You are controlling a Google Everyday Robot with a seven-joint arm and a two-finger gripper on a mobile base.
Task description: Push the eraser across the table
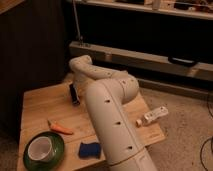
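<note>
My white arm (112, 107) reaches from the front right over the light wooden table (42, 107) and bends down at the far middle. The gripper (74, 94) is the dark piece at the wrist's end, low over the table top at the back centre. The eraser does not show as a separate thing. It may be hidden by the dark gripper or merged with it, and I cannot tell which.
A green plate (56, 155) with a white cup (41, 147) sits at the front left. An orange carrot-like piece (61, 128) lies behind it. A blue squarish pad (89, 150) is at the front, beside the arm. A small white bottle (152, 116) lies at the right edge.
</note>
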